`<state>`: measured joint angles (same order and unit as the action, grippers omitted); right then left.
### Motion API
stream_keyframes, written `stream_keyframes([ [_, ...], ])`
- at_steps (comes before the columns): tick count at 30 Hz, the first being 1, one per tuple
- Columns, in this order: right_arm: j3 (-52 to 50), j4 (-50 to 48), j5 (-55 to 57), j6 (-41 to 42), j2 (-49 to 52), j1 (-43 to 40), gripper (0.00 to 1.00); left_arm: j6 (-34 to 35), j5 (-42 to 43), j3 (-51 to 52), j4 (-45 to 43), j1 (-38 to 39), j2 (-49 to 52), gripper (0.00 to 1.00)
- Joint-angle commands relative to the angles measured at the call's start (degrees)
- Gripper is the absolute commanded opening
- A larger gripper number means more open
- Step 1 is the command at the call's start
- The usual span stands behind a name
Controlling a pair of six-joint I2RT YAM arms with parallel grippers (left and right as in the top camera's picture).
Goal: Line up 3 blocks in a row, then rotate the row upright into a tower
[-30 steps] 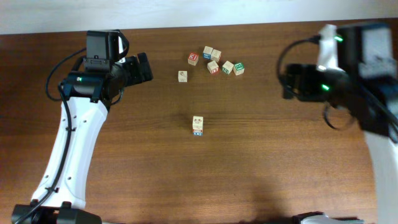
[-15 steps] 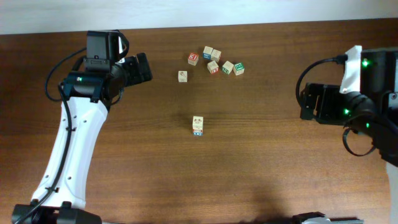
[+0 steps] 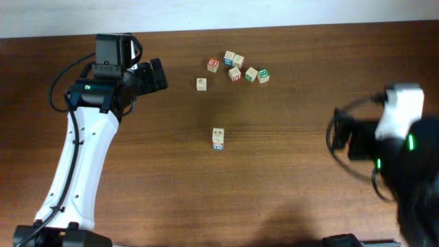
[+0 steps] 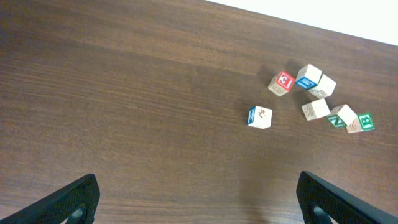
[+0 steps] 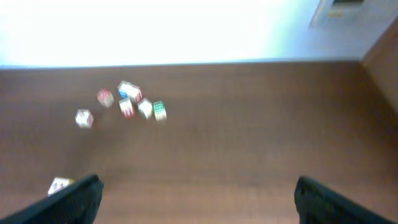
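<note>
The dark wooden table [image 3: 274, 192] fills my overhead view, with a pale strip [image 3: 206, 14] beyond its 12 o'clock edge. My left gripper [image 4: 199, 199] at 10 o'clock and my right gripper [image 5: 196, 196] at 4 o'clock both gape wide, holding nothing. Two task blocks [image 3: 218, 138] touch at centre; whether they are stacked I cannot tell. The third block [image 3: 201, 84] sits toward 11, near the cluster [image 3: 240, 67] at 12. My right wrist view is blurred.

Red-faced cube [image 4: 282, 82], green-lettered cube [image 4: 365, 121], blue-sided cube [image 4: 255, 116] — all pale wood — on dark-brown grained table [image 4: 124, 93].
</note>
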<state>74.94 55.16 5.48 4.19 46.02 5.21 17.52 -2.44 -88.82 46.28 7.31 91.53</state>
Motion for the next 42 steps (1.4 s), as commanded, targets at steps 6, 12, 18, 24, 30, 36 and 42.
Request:
stream_keyframes([
  [6, -37.4, -24.3, -2.1, -1.0, -29.6, -1.4, 0.99, -0.9, -0.6, -0.4, -0.1, -0.2, 0.2, 0.99],
  [12, -55.0, -37.6, -6.8, -5.4, -40.8, -2.8, 0.98, -0.9, -0.6, -0.4, -0.1, -0.2, 0.2, 0.99],
  [18, -67.3, -46.8, -6.3, -7.0, -45.9, -2.8, 0.98, -0.9, -0.6, -0.4, -0.1, -0.2, 0.2, 0.99],
  [24, -74.6, -54.4, -5.7, -6.9, -45.8, -2.8, 0.98, -0.9, -0.6, -0.4, -0.1, -0.2, 0.2, 0.99],
  [30, -74.6, -50.4, -4.6, -7.0, -45.8, -2.8, 0.98, -0.9, -0.6, -0.4, -0.1, -0.2, 0.2, 0.99],
  [36, -74.6, -50.5, -4.8, -7.0, -45.8, -2.8, 0.98, -0.9, -0.6, -0.4, -0.1, -0.2, 0.2, 0.99],
  [42, -74.6, -50.5, -4.8, -7.0, -45.8, -2.8, 0.98, -0.9, -0.6, -0.4, -0.1, -0.2, 0.2, 0.99],
])
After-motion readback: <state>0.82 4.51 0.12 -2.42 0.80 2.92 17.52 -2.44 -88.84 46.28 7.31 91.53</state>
